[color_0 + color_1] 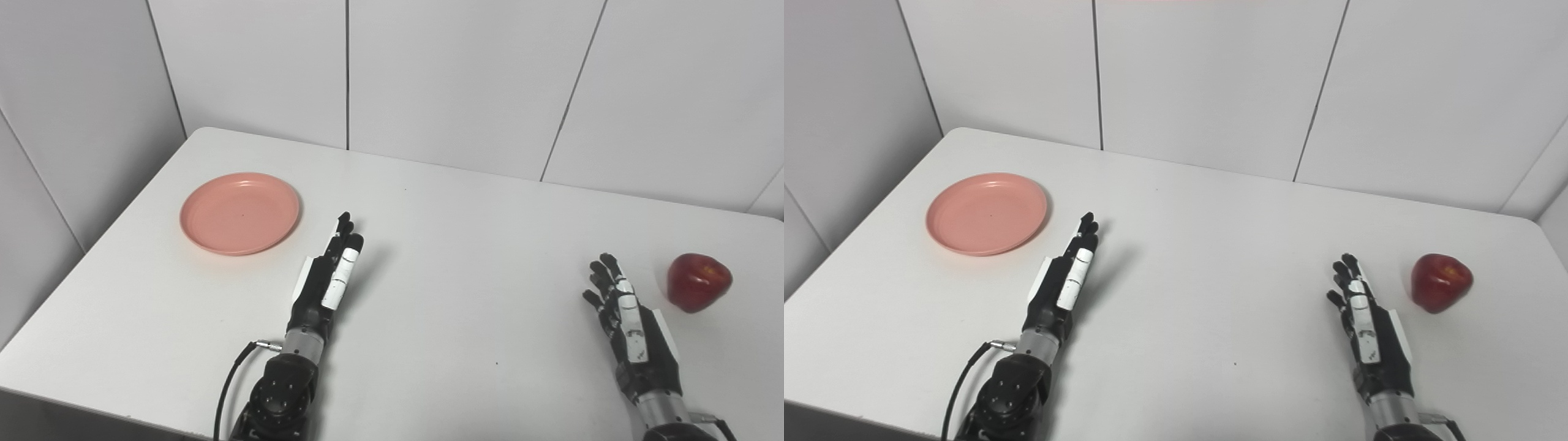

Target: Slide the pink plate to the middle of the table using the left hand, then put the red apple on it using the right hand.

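While both hands wait well in from the front edge of the white tabletop [441, 245], nothing of the task is done yet, and the risks are all ahead. The round, shallow pink plastic plate [240, 212] sits toward the far left corner, well apart from the middle. The black-and-white left hand [327, 275] lies edge-up just to the right of it, fingers straight and pressed together, holding nothing, tips pointing to the far edge.

Watch that approach! The hand stands on the side of the plate facing the middle, so a push from here would drive the plate toward the left edge and maybe off it. My read is that it has to get round or over the rim first. A light plate on a smooth top could also spin or skate past centre under a hard shove.

Over by the right edge, the glossy red apple [698, 282] stands just beside the black-and-white right hand [628, 318], whose fingers are spread and empty. A round apple may roll if nudged, and that edge is close. A loose hold could also drop it and knock the plate.

As for contents: the plate is bare, nothing on it.
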Robot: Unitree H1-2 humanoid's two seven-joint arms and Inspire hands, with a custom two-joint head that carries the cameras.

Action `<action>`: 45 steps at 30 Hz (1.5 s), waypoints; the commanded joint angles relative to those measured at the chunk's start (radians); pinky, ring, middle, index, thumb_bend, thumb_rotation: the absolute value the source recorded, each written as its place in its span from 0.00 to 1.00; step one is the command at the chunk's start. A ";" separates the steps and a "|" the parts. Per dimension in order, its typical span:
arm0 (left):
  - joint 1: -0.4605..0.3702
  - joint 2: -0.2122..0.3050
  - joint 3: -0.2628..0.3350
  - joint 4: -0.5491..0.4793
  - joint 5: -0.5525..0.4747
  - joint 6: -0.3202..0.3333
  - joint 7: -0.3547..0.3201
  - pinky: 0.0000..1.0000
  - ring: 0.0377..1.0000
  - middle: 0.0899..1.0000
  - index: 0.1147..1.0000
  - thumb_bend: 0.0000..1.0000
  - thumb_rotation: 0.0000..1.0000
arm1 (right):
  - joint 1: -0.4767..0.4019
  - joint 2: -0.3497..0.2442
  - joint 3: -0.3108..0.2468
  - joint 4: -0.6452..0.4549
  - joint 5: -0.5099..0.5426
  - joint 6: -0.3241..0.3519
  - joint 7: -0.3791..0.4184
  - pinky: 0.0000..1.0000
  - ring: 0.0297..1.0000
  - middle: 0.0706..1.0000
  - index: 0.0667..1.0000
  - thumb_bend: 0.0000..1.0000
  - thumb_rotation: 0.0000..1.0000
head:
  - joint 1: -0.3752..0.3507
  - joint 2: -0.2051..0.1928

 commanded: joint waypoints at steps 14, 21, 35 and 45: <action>-0.086 -0.066 -0.027 0.224 0.052 -0.118 0.054 1.00 0.99 1.00 1.00 0.70 0.99 | -0.059 -0.045 -0.038 0.272 0.020 -0.104 0.022 1.00 1.00 0.98 1.00 0.75 1.00 | 0.129 -0.132; -0.108 -0.081 -0.019 0.284 0.061 -0.150 0.071 0.99 0.98 0.98 1.00 0.75 0.99 | -0.077 -0.052 -0.046 0.317 0.021 -0.110 0.029 1.00 1.00 0.99 1.00 0.76 1.00 | 0.147 -0.141; -0.089 -0.072 -0.018 0.210 0.057 -0.182 0.054 1.00 0.98 0.99 1.00 0.72 1.00 | -0.047 -0.057 -0.040 0.245 0.048 -0.087 0.059 1.00 1.00 0.99 1.00 0.81 1.00 | 0.162 -0.093; -0.114 -0.055 0.001 0.018 -0.052 -0.111 -0.021 0.94 0.91 0.92 0.99 0.80 0.94 | -0.039 -0.072 -0.028 0.224 0.049 -0.080 0.073 1.00 1.00 0.98 0.99 0.82 1.00 | 0.183 -0.093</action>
